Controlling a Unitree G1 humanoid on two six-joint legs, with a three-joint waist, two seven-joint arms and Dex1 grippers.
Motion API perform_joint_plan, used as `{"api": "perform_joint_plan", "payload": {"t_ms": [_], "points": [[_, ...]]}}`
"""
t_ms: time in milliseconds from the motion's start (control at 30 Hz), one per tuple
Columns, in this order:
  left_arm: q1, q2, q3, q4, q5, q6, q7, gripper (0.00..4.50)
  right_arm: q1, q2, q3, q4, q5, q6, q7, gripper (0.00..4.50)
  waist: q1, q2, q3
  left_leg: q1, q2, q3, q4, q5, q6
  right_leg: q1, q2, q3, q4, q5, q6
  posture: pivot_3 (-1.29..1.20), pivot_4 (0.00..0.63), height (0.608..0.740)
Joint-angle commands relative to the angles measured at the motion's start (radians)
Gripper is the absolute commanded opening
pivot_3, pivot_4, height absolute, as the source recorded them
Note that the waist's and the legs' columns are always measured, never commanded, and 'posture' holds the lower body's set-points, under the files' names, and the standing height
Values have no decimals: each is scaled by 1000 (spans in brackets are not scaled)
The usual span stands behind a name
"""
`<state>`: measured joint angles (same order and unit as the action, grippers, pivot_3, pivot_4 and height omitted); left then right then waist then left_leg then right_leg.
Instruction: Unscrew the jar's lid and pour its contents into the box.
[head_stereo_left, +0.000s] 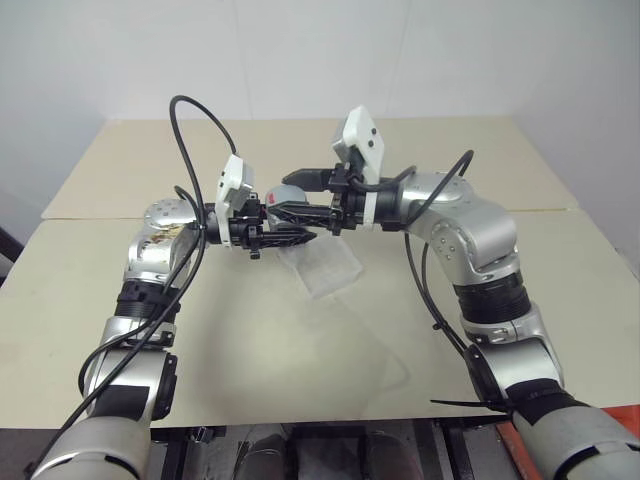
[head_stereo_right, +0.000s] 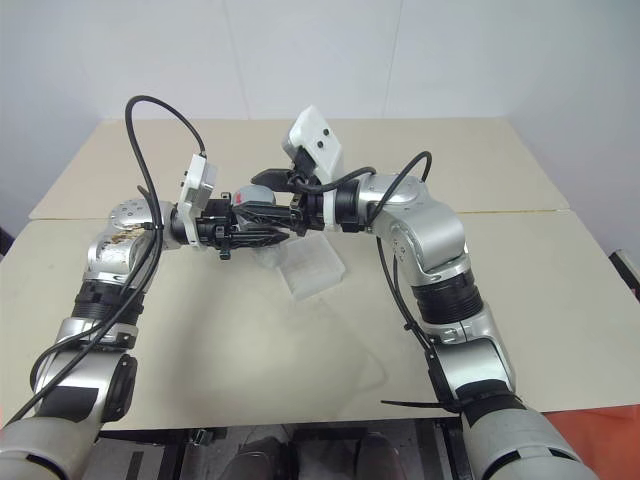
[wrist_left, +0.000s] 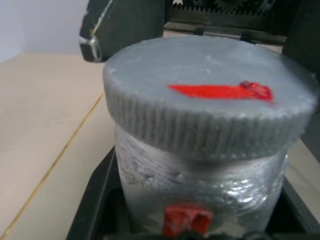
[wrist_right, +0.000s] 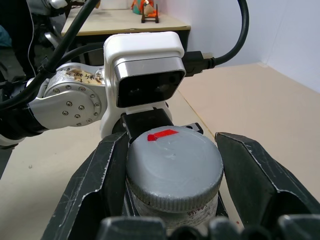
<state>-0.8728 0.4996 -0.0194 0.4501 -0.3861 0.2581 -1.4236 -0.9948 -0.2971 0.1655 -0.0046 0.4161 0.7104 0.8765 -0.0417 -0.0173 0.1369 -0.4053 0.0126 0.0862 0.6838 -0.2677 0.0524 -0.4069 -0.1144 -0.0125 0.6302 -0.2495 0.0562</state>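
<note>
I see the beige surface (head_stereo_left: 300, 370) beneath both arms, with the clear box (head_stereo_left: 322, 268) lying on it just under the fingers. My left gripper (head_stereo_left: 290, 238) is clenched on the jar (wrist_left: 200, 185), held above the box. My right gripper (wrist_right: 170, 165) has its fingers flanking the grey lid (wrist_right: 174, 170), still screwed on.

We see both arms raised, the left gripper (head_stereo_left: 285, 238) and right gripper (head_stereo_left: 290, 193) pointing level toward each other, the 2 sets of fingers closed.
</note>
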Motion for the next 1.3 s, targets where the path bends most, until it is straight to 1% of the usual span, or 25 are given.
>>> {"api": "perform_joint_plan", "payload": {"t_ms": [33, 133, 233, 333, 667, 867, 967, 1067, 1167, 1300], "points": [[-20, 12, 8, -21, -8, -13, -13, 1941, -25, -7, -16, -11, 20, -9, 23, 2713, 0, 0, 0, 0, 0, 0, 0, 0, 0, 0, 0, 0, 0, 0, 0, 0, 150, 740], [-19, 14, 0, -22, -7, -11, -31, 1941, -32, -18, -36, 13, 43, -11, 65, 2713, 0, 0, 0, 0, 0, 0, 0, 0, 0, 0, 0, 0, 0, 0, 0, 0, 150, 740], [-9, 20, -14, -32, -7, -11, -66, 1941, -45, -38, -71, 62, 89, -27, 149, 2713, 0, 0, 0, 0, 0, 0, 0, 0, 0, 0, 0, 0, 0, 0, 0, 0, 150, 740], [2, 24, -24, -45, -6, -17, -88, 1941, -60, -50, -85, 99, 102, -43, 188, 2713, 0, 0, 0, 0, 0, 0, 0, 0, 0, 0, 0, 0, 0, 0, 0, 0, 150, 740], [22, 24, -32, -70, -12, -1, -90, 1941, -78, -50, -87, 133, 87, -77, 204, 2713, 0, 0, 0, 0, 0, 0, 0, 0, 0, 0, 0, 0, 0, 0, 0, 0, 150, 740], [11, 28, -1, -52, -12, -10, -45, 1941, -81, -96, -155, 166, 74, -105, 148, 2713, 4, 0, 0, 0, 0, 0, 0, 0, 0, 0, 0, 0, 0, 0, 0, 0, 150, 740], [4, 35, 19, -38, -19, -13, -28, 1941, -21, -159, -197, 168, 53, -133, 121, 2713, 9, 0, 0, 0, 0, 0, 0, 0, 0, 0, 0, 0, 0, 0, 0, 0, 150, 740], [1, 40, 32, -27, -13, -23, -13, 1941, 73, -223, -232, 182, 0, -180, 61, 2713, 15, 0, 0, 0, 0, 0, 0, 0, 0, 1, 0, 0, 0, 0, 0, 0, 150, 740], [0, 42, 41, -18, -12, -31, 3, 1941, 171, -256, -259, 196, -45, -220, -5, 2713, 20, 0, 0, 0, 0, 0, 0, 0, 0, 0, 0, 0, -1, 0, 0, 0, 150, 740], [-1, 45, 48, -9, -13, -38, 16, 1941, 309, -269, -288, 213, -103, -286, -103, 2713, 21, 0, 0, 0, 0, 1, -1, 0, 0, 0, 0, 1, -1, 0, 0, 0, 150, 740]]}}
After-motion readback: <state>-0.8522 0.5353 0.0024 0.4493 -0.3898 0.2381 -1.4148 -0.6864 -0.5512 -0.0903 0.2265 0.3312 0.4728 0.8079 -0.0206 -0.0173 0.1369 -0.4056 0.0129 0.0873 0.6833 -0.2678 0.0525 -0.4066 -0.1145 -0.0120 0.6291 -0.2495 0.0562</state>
